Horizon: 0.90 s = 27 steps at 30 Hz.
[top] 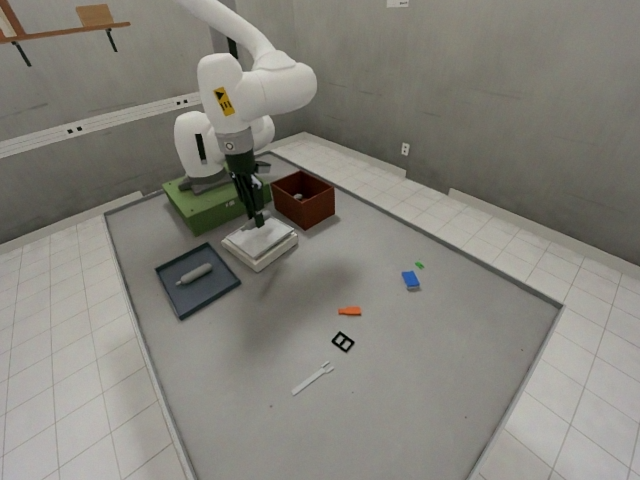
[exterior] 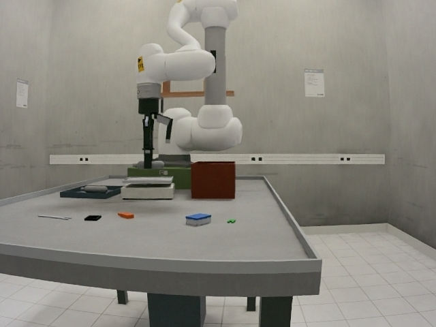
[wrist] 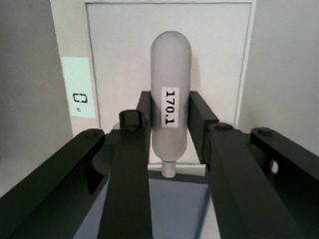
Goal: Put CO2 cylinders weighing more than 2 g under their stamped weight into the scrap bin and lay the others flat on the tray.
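Note:
My gripper (top: 257, 219) is shut on a grey CO2 cylinder (wrist: 170, 119) stamped 170.1, gripped across its middle and lying level. It hangs a little above the plate of the white scale (top: 260, 240), as the exterior view (exterior: 149, 163) shows. The scale's display (wrist: 80, 98) is too blurred to read. The dark blue tray (top: 197, 279) lies left of the scale with one grey cylinder (top: 194, 273) flat on its floor. The red-brown scrap bin (top: 302, 198) stands right of the scale with a grey cylinder (top: 298, 196) inside.
The arm's green base (top: 209, 204) stands right behind the scale. On the table's near half lie a blue block (top: 410, 279), a small green piece (top: 419, 264), an orange piece (top: 349, 310), a black frame (top: 342, 341) and a white fork (top: 312, 378).

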Available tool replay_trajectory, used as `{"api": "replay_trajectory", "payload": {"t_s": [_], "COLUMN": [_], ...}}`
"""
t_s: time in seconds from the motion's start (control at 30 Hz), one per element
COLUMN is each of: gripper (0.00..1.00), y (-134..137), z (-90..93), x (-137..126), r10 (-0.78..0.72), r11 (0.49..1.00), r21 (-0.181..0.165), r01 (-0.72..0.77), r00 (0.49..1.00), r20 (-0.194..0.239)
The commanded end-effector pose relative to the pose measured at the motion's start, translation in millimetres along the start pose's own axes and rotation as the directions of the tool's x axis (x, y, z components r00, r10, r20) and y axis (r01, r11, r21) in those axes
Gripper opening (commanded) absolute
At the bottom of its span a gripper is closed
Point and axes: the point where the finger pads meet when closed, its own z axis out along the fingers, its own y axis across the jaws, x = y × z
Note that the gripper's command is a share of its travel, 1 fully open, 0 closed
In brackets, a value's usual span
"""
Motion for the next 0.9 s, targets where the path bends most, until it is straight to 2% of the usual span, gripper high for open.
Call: {"api": "replay_trajectory", "payload": {"t_s": [0.0,0.33,0.87], "gripper": [0.10,0.10,0.10], "y": [1,1,1], "z": [12.2,33.2,34.9], "x": [0,0,0], "r10": [0.000,0.000,0.000], "r11": [1.000,1.000,1.000], "r21": [-0.001,-0.001,-0.001], "r01": [0.000,0.000,0.000], "r00": [1.000,1.000,1.000], "r20": [0.000,0.000,0.000]}}
